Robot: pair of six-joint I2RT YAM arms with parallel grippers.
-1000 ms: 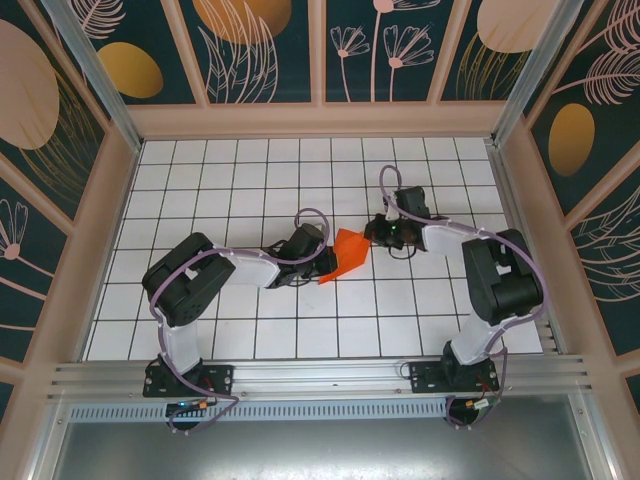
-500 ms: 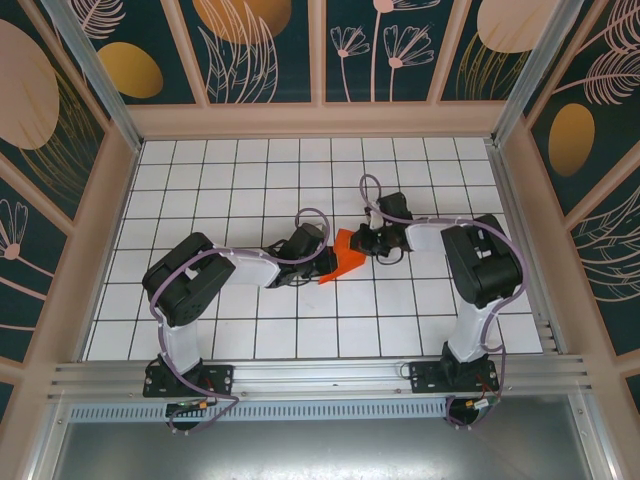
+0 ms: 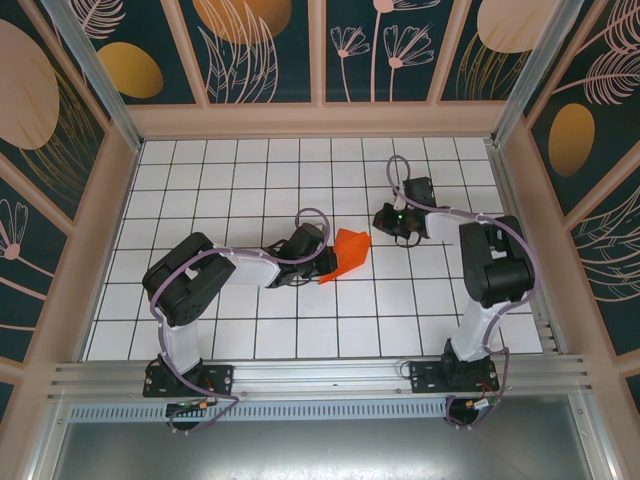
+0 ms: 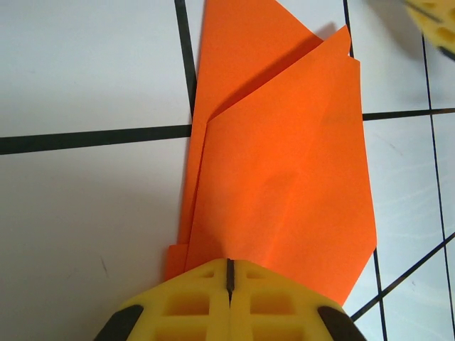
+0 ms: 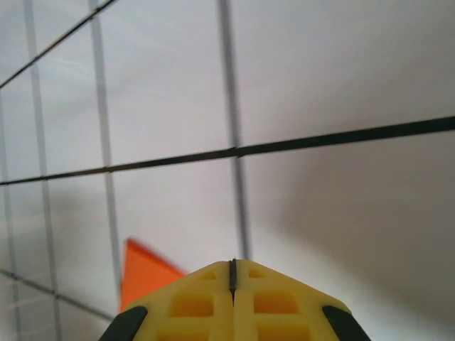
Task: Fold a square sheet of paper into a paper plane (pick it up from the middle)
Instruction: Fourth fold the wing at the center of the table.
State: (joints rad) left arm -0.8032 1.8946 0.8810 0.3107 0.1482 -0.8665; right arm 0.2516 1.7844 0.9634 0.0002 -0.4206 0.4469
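Folding judged partway: left hand (image 4: pixel 229 266) pressing down on the creased paper (image 4: pixel 284 177); right hand (image 5: pixel 232 266) closed, empty, nearby. Next, it should open and take the free edge.

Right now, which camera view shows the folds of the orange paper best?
The left wrist view: the orange paper is close up there, overlapping layers and creases plain, pinned under the shut left gripper. The top external view gives a small orange shape; the right wrist view catches one blurred corner.
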